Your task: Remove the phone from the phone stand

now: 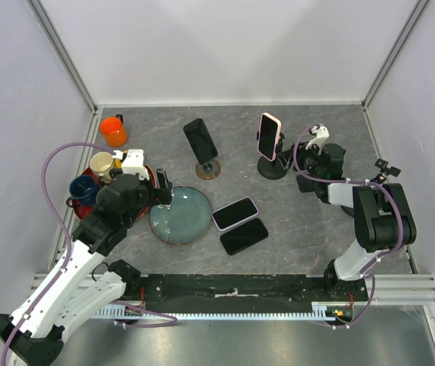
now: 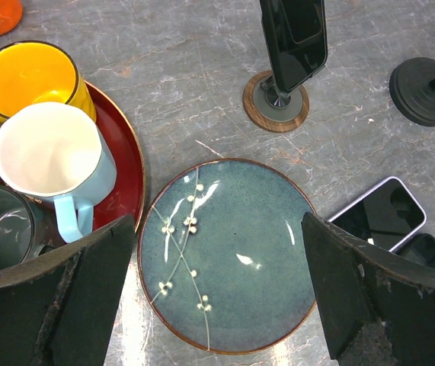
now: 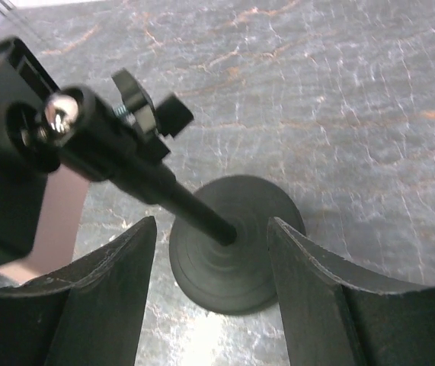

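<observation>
A pink-cased phone stands upright on a black stand at the back right. My right gripper is open, just right of that stand. In the right wrist view its fingers sit either side of the stand's round base and slanted pole, without touching; the phone's pink edge shows at left. A black phone rests on a wood-based stand. My left gripper is open and empty above a blue plate.
Two phones lie flat right of the blue plate. A red tray holds yellow, pale blue and dark mugs at left. An orange mug stands at the back left. White walls enclose the table.
</observation>
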`<state>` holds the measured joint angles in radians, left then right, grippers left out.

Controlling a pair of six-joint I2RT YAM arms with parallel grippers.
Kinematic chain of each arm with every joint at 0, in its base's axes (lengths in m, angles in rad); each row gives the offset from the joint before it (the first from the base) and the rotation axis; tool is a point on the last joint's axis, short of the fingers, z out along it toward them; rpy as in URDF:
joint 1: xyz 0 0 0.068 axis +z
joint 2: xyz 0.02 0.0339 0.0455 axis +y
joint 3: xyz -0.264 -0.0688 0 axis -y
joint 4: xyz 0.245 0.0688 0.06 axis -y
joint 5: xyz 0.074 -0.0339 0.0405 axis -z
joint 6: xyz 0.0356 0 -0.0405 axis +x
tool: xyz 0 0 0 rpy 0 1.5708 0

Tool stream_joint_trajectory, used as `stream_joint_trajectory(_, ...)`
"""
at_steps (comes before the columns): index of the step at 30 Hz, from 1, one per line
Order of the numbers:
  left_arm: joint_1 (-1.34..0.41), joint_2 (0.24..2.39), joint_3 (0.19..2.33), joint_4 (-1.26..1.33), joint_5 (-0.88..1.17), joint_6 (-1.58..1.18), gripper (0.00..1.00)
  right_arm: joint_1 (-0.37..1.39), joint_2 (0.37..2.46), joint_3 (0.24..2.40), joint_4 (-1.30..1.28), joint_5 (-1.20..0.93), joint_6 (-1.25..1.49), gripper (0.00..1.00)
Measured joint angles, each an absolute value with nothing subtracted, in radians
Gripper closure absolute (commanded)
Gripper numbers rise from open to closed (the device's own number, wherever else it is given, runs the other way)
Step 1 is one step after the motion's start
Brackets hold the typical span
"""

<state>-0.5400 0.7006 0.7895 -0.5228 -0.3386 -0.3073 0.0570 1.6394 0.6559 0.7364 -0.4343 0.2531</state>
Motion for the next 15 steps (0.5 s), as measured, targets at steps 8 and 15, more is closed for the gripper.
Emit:
stream_joint_trajectory(8,-0.539,0.715,0.789,-0.524,-0.338,-0.307,0.03,0.065,1.741,0.722,0.802,-0.512,0.313,0.36)
stream_joint_trajectory(15,-0.538,0.716,0.789,-0.524,-0.338,-0.307,0.04,0.104,1.781,0.730,0.829,-0.527,0.337,0.37)
